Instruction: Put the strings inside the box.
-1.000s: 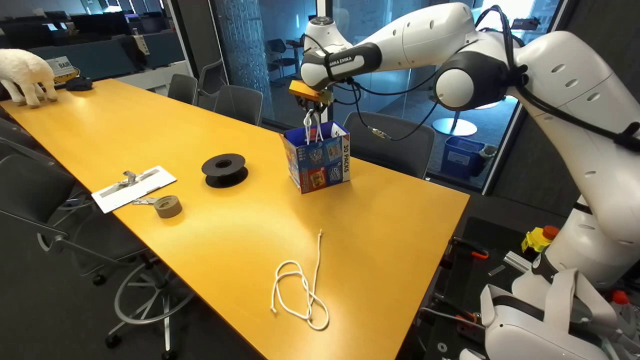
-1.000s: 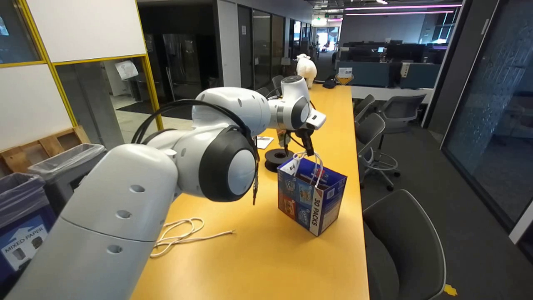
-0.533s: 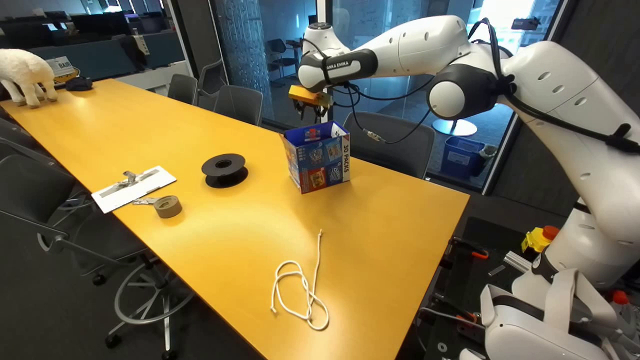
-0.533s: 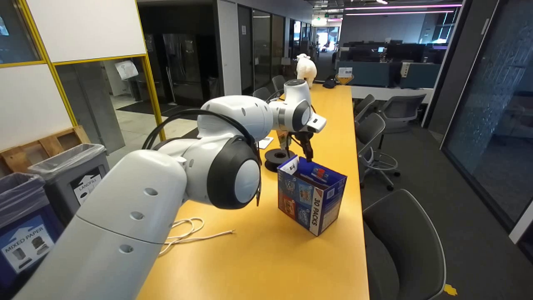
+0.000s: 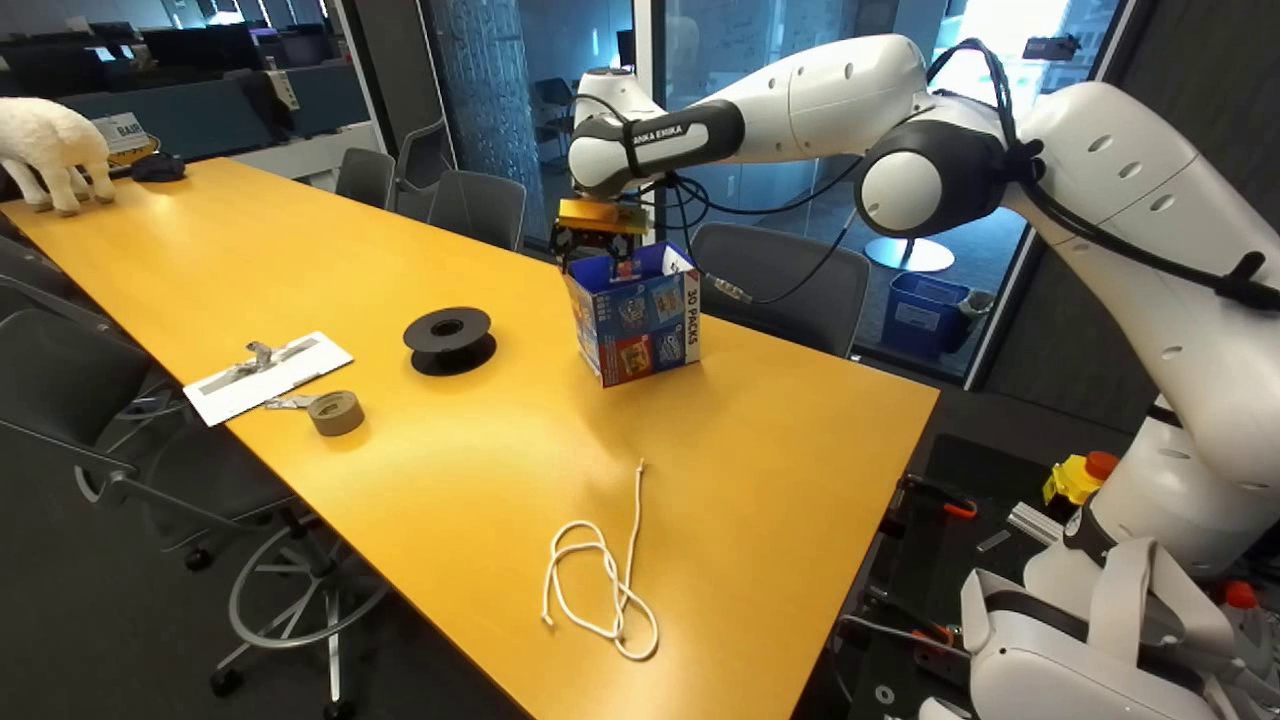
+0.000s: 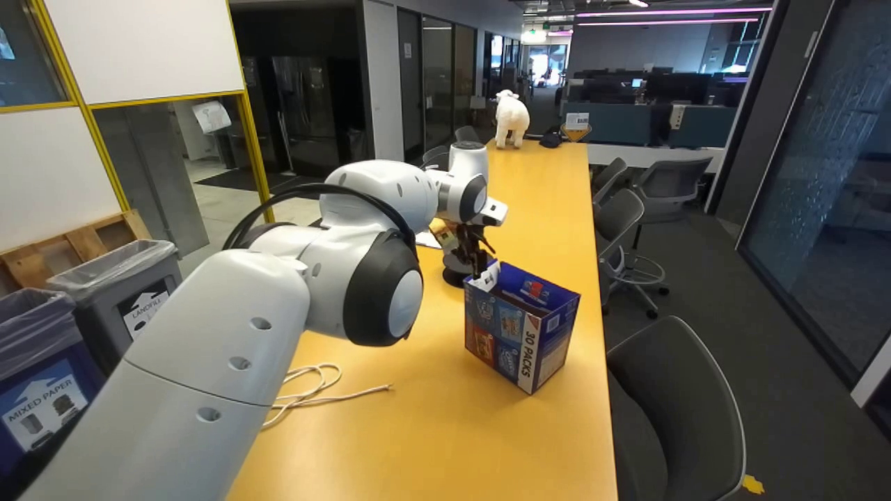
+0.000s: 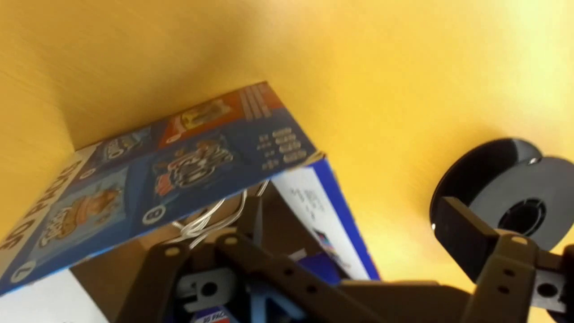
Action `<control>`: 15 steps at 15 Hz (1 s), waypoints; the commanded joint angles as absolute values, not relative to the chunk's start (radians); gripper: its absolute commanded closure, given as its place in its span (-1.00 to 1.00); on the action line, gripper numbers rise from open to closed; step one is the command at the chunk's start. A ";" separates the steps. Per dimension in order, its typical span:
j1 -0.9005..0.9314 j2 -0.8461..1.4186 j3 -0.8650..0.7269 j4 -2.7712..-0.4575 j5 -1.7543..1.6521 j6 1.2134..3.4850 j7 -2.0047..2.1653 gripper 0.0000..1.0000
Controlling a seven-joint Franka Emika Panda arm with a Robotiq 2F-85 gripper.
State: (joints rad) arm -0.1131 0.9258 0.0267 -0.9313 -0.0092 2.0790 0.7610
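Note:
The blue box (image 5: 640, 335) stands upright with its top open, in both exterior views. In the wrist view one white string (image 7: 196, 229) lies in loops on the floor of the box (image 7: 179, 170). A second string (image 5: 615, 600) rests loosely looped on the table, and the arm partly covers this string (image 6: 313, 396) in an exterior view. My gripper (image 7: 357, 224) is open, with its fingers wide apart and nothing between them. It hangs at the box's rim: one finger (image 7: 251, 220) shows over the box opening, the other outside it, in front of the spool.
A black spool (image 5: 449, 340) stands on the table (image 5: 480, 480) beside the box. Farther off lie a roll of tape (image 5: 336, 413) and a white flat item (image 5: 268, 378). A grey chair (image 6: 675, 410) stands close to the table's edge.
A second ago my gripper held a string hanging into the box. It has let go, and that string dropped inside. The gripper opened wide and moved sideways toward the spool and slightly down.

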 commanded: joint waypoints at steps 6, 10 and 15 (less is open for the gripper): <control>-0.040 0.670 0.028 -1.377 0.044 1.967 0.454 -1.00; 0.015 0.596 0.004 -1.582 0.024 1.999 0.403 -1.00; 0.120 0.569 -0.027 -1.797 0.000 2.175 0.516 -1.00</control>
